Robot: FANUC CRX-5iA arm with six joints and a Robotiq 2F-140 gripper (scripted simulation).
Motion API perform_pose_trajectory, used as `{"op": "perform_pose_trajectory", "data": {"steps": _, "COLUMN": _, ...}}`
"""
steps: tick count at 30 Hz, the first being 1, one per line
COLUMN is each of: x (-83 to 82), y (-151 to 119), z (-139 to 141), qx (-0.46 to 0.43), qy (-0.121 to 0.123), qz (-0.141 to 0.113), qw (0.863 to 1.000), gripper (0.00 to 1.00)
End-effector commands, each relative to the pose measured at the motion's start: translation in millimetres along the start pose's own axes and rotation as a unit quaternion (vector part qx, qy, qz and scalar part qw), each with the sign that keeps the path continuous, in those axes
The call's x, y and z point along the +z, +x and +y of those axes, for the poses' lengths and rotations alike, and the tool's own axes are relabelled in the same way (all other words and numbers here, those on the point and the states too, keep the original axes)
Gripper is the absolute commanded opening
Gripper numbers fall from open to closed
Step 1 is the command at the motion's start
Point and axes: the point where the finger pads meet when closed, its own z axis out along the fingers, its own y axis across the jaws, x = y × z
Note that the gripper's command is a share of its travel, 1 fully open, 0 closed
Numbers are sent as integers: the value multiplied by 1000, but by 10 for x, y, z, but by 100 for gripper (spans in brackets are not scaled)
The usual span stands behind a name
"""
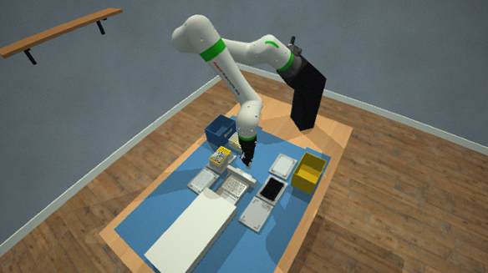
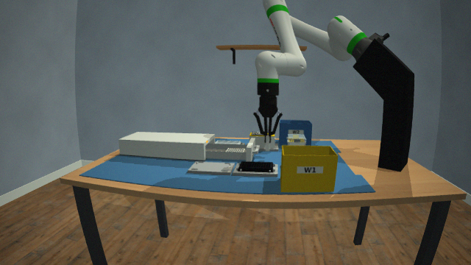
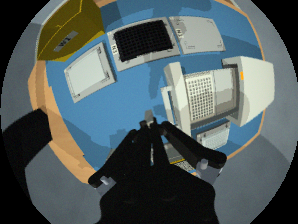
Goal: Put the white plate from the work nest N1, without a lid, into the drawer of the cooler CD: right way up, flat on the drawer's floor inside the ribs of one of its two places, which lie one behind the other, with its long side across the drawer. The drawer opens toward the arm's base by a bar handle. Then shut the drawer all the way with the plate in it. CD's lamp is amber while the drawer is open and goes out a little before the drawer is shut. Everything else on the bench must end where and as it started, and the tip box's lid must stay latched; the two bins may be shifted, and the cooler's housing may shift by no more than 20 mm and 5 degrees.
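Note:
The cooler CD [image 1: 191,235] is a long white box with its drawer [image 1: 235,187] pulled out toward the arm's base. A white plate with wells [image 1: 234,188] lies flat in the drawer, without a lid; it also shows in the wrist view [image 3: 201,94]. A small amber lamp [image 3: 242,78] glows on the cooler's front. My gripper [image 1: 247,165] is shut and empty. It hangs point down just on the base side of the drawer's front bar [image 1: 243,175]. In the side view it [image 2: 268,137] is low beside the drawer front [image 2: 254,147]; I cannot tell whether it touches.
Around the drawer lie flat nests: one with a black plate [image 1: 272,189], a grey one [image 1: 256,214], a white one [image 1: 282,165] and one to the left [image 1: 203,180]. A yellow-topped tip box [image 1: 220,156], a blue bin [image 1: 220,129] and a yellow bin W1 [image 1: 309,171] stand nearby.

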Motion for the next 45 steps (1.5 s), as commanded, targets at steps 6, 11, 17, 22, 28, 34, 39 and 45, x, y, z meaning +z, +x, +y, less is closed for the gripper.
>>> {"op": "perform_pose_trajectory", "data": {"steps": 6, "x": 100, "y": 2, "z": 1, "qx": 0, "qy": 0, "qz": 0, "qw": 1000, "gripper": 0}}
{"op": "perform_pose_trajectory", "data": {"steps": 11, "x": 167, "y": 2, "z": 1, "qx": 0, "qy": 0, "qz": 0, "qw": 1000, "gripper": 0}}
{"op": "perform_pose_trajectory", "data": {"steps": 17, "x": 220, "y": 2, "z": 2, "qx": 0, "qy": 0, "qz": 0, "qw": 1000, "gripper": 0}}
{"op": "perform_pose_trajectory", "data": {"steps": 22, "x": 287, "y": 2, "z": 2, "qx": 0, "qy": 0, "qz": 0, "qw": 1000, "gripper": 0}}
{"op": "perform_pose_trajectory", "data": {"steps": 28, "x": 307, "y": 2, "z": 2, "qx": 0, "qy": 0, "qz": 0, "qw": 1000, "gripper": 0}}
{"op": "perform_pose_trajectory", "data": {"steps": 34, "x": 307, "y": 2, "z": 2, "qx": 0, "qy": 0, "qz": 0, "qw": 1000, "gripper": 0}}
{"op": "perform_pose_trajectory", "data": {"steps": 39, "x": 307, "y": 2, "z": 2, "qx": 0, "qy": 0, "qz": 0, "qw": 1000, "gripper": 0}}
{"op": "perform_pose_trajectory", "data": {"steps": 45, "x": 307, "y": 2, "z": 2, "qx": 0, "qy": 0, "qz": 0, "qw": 1000, "gripper": 0}}
